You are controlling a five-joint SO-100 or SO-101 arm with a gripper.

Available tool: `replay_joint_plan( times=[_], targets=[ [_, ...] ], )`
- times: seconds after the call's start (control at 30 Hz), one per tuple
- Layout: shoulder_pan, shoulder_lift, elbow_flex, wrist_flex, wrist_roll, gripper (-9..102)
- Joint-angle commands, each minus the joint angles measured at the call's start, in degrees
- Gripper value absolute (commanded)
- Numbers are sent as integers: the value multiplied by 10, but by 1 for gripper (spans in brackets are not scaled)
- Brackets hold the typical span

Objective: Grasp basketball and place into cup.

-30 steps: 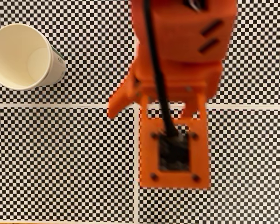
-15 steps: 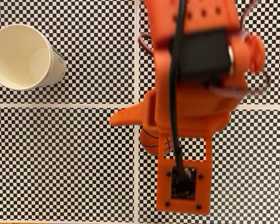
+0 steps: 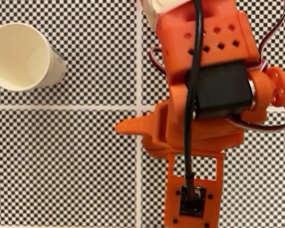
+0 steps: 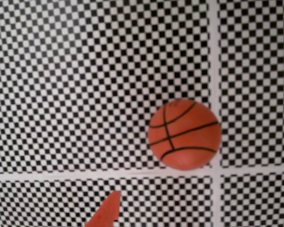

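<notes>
The basketball, orange-brown with black seams, lies on the checkered mat beside a white line crossing in the wrist view. One orange fingertip pokes in at the bottom left, apart from the ball, and nothing is between the fingers. In the fixed view my gripper hangs under the orange arm, one pointed finger jutting left, so it looks open; the ball is partly hidden beneath the arm. The cream-white cup stands at the top left, mouth open, with nothing inside.
The black-and-white checkered mat is divided by white lines. The orange arm with its black servo and cable covers the middle and right of the fixed view. Bare mat lies between arm and cup.
The arm has moved toward the bottom of the fixed view. It now covers more of the basketball, which still peeks out. The cup has not moved.
</notes>
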Motion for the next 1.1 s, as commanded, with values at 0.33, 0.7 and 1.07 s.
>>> replay_joint_plan(
  times=[0.33, 0.7, 1.07],
  targets=[
    [12, -78, -115, 2, 4, 68],
    [16, -118, -141, 2, -4, 76],
    [20, -156, -159, 2, -11, 77]
  ],
)
